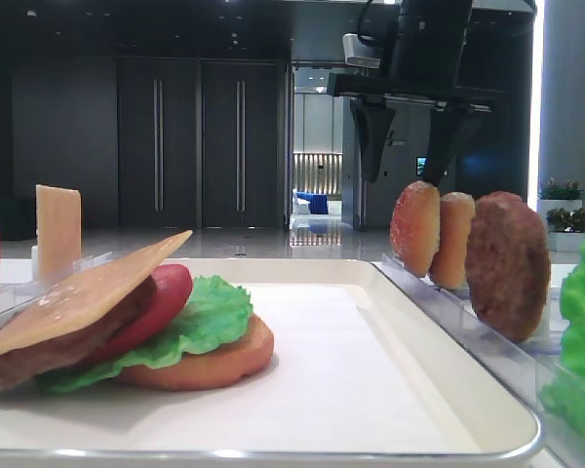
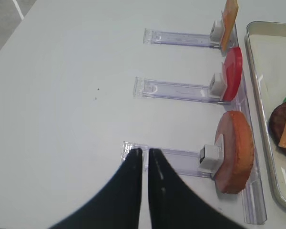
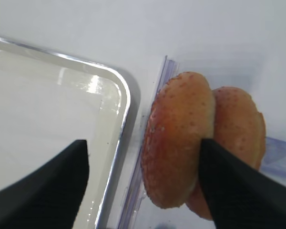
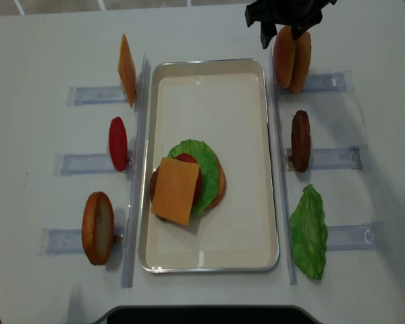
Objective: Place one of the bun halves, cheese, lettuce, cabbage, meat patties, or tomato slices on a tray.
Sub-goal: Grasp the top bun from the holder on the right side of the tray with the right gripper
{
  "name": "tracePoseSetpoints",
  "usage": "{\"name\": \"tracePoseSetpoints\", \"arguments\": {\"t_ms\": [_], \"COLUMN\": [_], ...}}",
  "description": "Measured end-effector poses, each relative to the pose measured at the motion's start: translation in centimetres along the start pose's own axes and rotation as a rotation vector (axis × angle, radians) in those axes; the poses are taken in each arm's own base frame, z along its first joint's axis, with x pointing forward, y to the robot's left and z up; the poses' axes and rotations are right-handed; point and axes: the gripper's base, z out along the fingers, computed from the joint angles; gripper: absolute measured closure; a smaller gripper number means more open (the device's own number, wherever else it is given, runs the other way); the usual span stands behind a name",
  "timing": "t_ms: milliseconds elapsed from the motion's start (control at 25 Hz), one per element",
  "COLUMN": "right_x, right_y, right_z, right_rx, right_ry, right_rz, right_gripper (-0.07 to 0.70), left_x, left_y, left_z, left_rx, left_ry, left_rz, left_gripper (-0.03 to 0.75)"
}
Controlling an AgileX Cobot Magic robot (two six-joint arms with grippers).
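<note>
Low front exterior view: the right tool hangs straight down from its black arm above the speckled golden-brown domed bun top, fingers spread wide, nothing held. That bun stands on edge in the clear plastic slotted rack, beside the cream-white rectangular tray.

Right wrist view: one black finger sits between the speckled bun and the second bun half behind it; the other lies over the tray rim.

Left wrist view: the left tool is closed, empty, pointing down at the white table.

Overhead view: the right tool straddles the front bun top at the far right rack.

No readable writing.
</note>
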Motion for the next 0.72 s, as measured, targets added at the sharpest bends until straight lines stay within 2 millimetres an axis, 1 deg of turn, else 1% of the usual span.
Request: {"name": "tracePoseSetpoints", "arguments": {"t_ms": [360,560,720], "right_x": [-0.14,0.13,0.22], "right_y": [-0.39,-0.47,-0.32], "right_z": [0.50,0.96,0.96], "right_rx": [0.042,0.053,0.045], "right_ry": [-0.007,0.030,0.038], "right_rz": [-0.033,-0.037,-0.034], "right_gripper": [0.165,0.165,0.167], "left_x": [0.00,0.00,0.00], "left_y": [0.00,0.00,0.00], "left_z": [0.00,0.00,0.00], "left_rx": [0.000,0.000,0.000], "left_ry": [0.000,0.000,0.000], "left_rz": [-0.007,-0.006,-0.006], "left_gripper": [0.685,0.685,0.685]}}
